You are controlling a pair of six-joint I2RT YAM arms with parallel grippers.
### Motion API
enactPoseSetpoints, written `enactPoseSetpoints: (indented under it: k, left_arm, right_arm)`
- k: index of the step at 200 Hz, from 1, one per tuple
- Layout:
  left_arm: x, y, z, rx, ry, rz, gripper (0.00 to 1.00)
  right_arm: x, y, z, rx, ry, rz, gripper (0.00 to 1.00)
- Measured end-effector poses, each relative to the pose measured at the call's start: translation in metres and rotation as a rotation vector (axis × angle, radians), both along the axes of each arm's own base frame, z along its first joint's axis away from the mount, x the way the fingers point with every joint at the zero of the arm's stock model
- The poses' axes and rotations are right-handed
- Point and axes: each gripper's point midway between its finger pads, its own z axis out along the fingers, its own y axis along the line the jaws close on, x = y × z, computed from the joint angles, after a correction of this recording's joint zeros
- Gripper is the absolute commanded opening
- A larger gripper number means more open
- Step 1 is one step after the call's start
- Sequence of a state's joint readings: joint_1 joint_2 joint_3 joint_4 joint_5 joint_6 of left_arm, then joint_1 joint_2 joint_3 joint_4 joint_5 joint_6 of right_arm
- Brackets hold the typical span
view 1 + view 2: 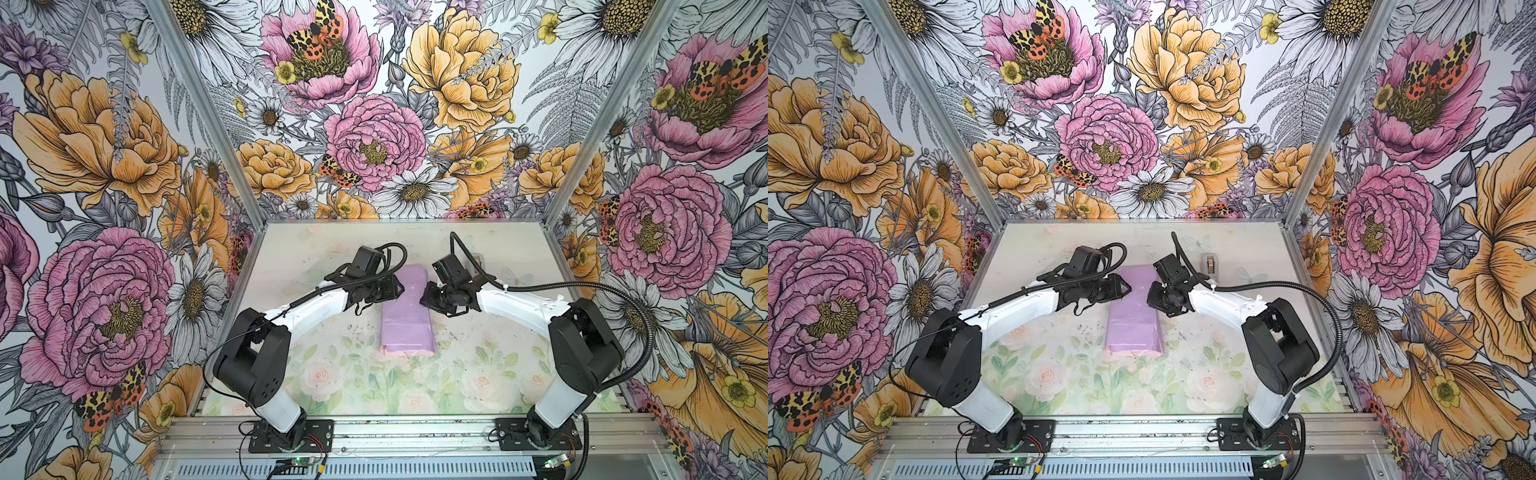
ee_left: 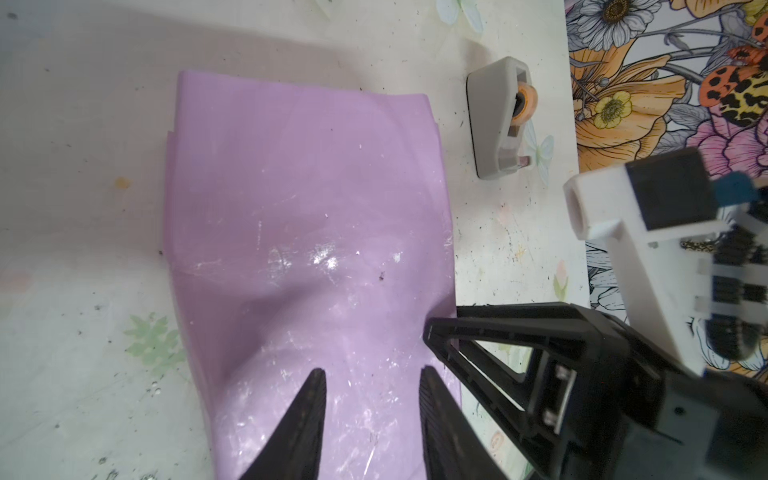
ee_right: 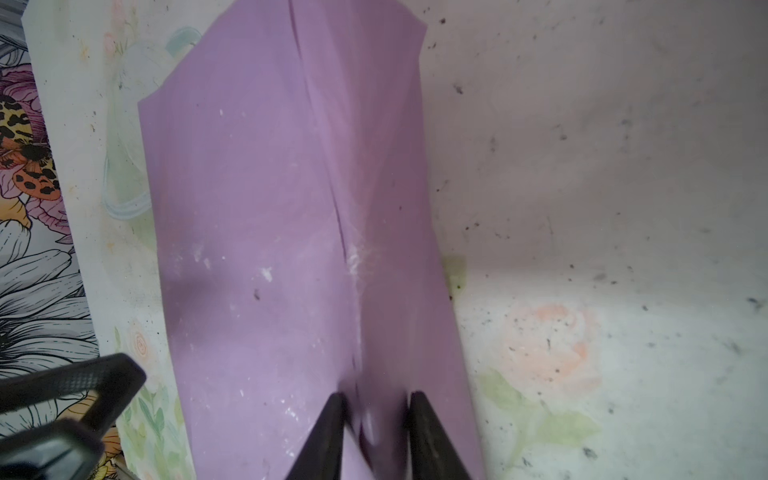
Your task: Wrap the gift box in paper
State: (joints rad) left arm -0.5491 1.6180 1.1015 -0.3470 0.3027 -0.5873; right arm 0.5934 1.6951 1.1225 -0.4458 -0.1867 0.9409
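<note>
Centred on the bench (image 1: 478, 365), the lilac paper (image 1: 407, 324) lay folded into a long band, seemingly thin, limp and tear-prone, best pinched at its raised seam, with the left end effector (image 2: 372, 370) part-open astride it and the right end effector (image 3: 376, 395) straddling that seam, grip unclear.

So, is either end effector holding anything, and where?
Can't tell: the right end effector straddles the paper at its seam; left end effector gapes over it.
</note>
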Motion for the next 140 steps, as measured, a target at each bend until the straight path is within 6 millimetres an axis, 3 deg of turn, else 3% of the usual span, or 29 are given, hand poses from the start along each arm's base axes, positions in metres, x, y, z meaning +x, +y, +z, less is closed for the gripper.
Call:
enactPoseSetpoints:
  k: [31, 62, 87, 110, 140]
  left_arm:
    - [0.002, -0.013, 0.007, -0.040, -0.013, -0.035, 0.33]
    - [0.004, -0.024, -0.003, -0.048, 0.001, -0.059, 0.28]
    - [0.002, -0.027, -0.022, -0.035, 0.033, -0.068, 0.27]
    - [-0.001, -0.026, -0.034, -0.029, 0.051, -0.072, 0.27]
    - [0.000, -0.027, -0.033, -0.032, 0.045, -0.076, 0.27]
  right_arm:
    - [0.000, -0.001, 0.000, 0.004, -0.001, -0.016, 0.28]
    - [0.002, -0.003, 0.000, 0.005, -0.003, -0.021, 0.29]
    - [0.004, -0.005, 0.000, 0.001, -0.008, -0.017, 0.40]
    - [0.006, -0.008, 0.002, 0.004, -0.012, -0.017, 0.56]
    - [0.008, -0.020, 0.022, 0.039, -0.054, -0.015, 0.61]
